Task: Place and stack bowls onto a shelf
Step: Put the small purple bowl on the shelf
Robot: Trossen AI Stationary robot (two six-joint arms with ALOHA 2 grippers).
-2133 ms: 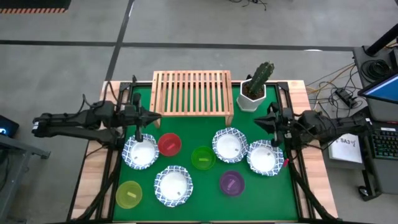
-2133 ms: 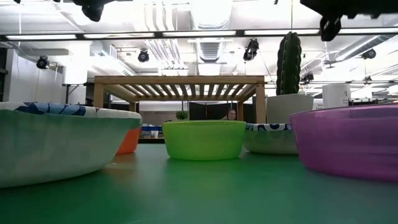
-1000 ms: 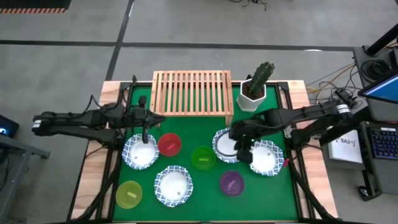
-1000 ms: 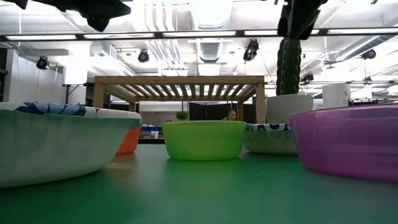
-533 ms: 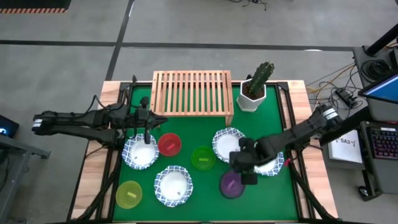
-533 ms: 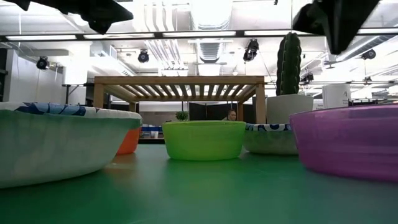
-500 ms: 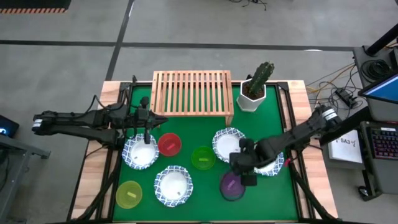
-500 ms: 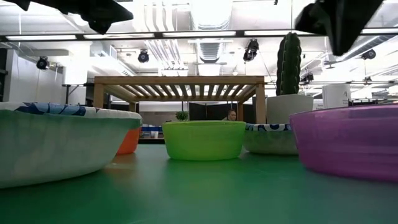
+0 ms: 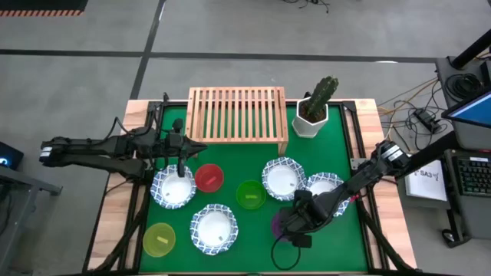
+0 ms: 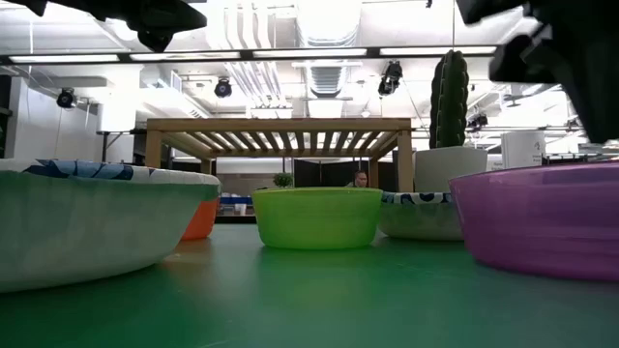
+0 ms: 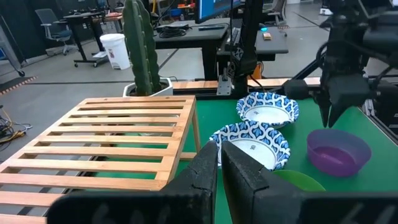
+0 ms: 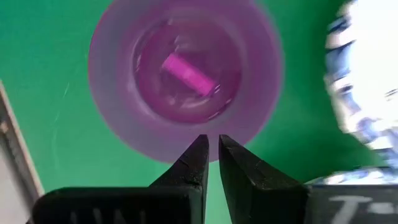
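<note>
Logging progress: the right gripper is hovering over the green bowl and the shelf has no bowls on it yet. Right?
Not quite. The right gripper is over the purple bowl, not the green one; the right wrist view looks straight down into it. The shelf does have no bowls on it.

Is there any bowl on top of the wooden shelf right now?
No, the shelf has bare slats, and every bowl, like the purple bowl, sits on the green mat.

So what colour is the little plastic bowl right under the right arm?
Purple, clearest in the right wrist view.
</note>
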